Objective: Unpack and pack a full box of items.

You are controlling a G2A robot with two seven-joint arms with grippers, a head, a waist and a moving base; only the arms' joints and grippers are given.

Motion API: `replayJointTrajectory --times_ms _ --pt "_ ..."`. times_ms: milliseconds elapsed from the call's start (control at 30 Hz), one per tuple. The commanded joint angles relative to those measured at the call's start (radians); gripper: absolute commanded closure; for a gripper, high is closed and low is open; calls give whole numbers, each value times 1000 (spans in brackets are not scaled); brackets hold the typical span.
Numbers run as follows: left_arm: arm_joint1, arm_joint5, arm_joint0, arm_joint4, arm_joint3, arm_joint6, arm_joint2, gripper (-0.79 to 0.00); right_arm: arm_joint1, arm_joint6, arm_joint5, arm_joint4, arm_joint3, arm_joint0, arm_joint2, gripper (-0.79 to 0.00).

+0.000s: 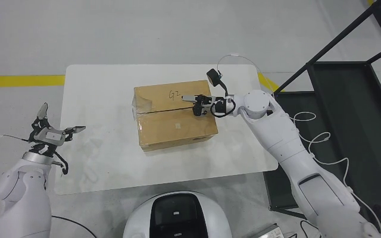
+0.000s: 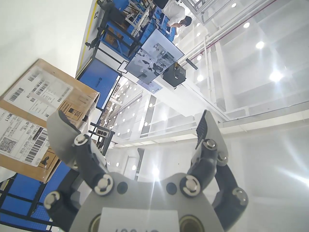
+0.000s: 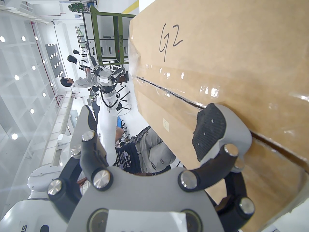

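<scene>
lying beneath the spread right claw [image 1: 191, 104] [image 3: 147, 119], the rectangular brown cardboard box [image 1: 172, 125] [image 3: 217, 37] shows a glossy taped seam [image 3: 169, 92], one textured pad [image 3: 208, 131] beside it. the left claw [image 1: 61, 119] [image 2: 132, 121], also spread, hangs well apart.

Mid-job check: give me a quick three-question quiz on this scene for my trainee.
1. Fill in: the left gripper, by the table edge, is ____ (open/shut).
2. True or false: the box stands open on top.
3. Which is at the box's top seam? A) left gripper B) right gripper C) both
Key: 1 open; 2 false; 3 B.
</scene>
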Motion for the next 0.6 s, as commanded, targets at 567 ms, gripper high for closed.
replayJointTrajectory --times_ms 567 --pt "0 0 0 0 0 0 0 -785 -94 25 51 129 4 164 -183 -785"
